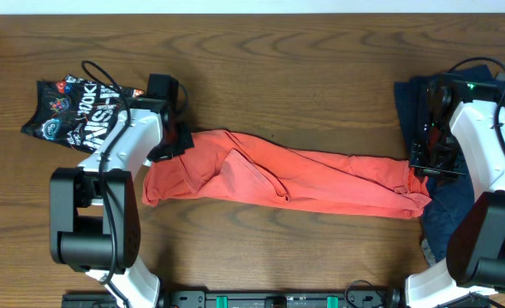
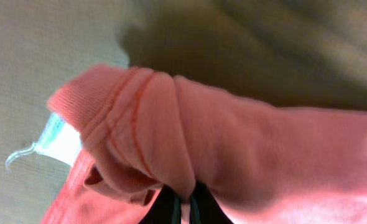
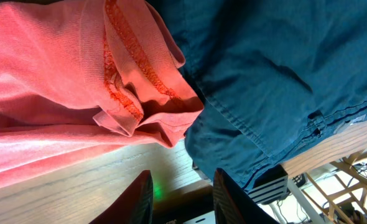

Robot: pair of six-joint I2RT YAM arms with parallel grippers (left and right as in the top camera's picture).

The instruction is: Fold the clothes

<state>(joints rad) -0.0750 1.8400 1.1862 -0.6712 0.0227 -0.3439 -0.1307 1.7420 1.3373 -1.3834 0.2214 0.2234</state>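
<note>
Your left fingers (image 2: pixel 168 211) are closed on a ribbed edge of the coral-red T-shirt (image 1: pixel 304 180), apparently to anchor that end. The shirt lies bunched in a long band across the surface (image 1: pixel 278 68). Your right fingers (image 3: pixel 137 202) stand apart and grip nothing, just short of the far hem, which overlaps the navy garment (image 3: pixel 283 74). That end is judged unsecured.

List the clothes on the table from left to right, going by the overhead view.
black printed garment → coral-red T-shirt → dark navy garment
</note>
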